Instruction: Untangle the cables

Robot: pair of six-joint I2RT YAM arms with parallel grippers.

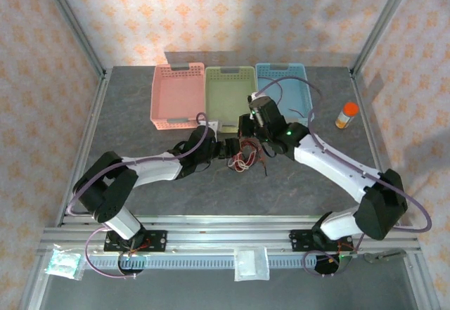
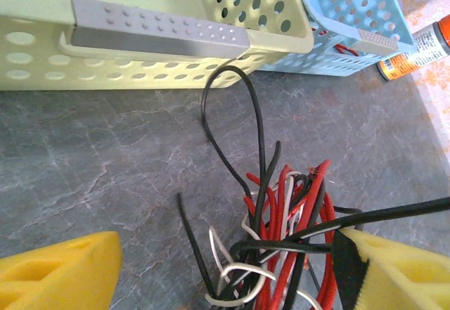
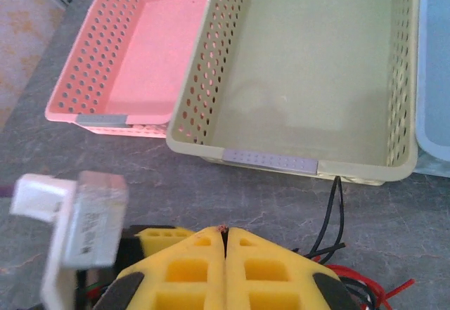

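The cables (image 1: 245, 157) bunch in a tangle at mid-bench (image 1: 133, 131), before the green basket (image 1: 228, 71), half hidden under both hands. The left hand (image 2: 230, 250) gapes wide around them, gripping nothing; their lower ends are cut off. The right hand (image 3: 225, 236) is clamped closed, pinching a black strand's tip.

The cables (image 2: 281, 204) look glossy plastic-sheathed, the tabletop (image 2: 105, 155) matt and stone-like.
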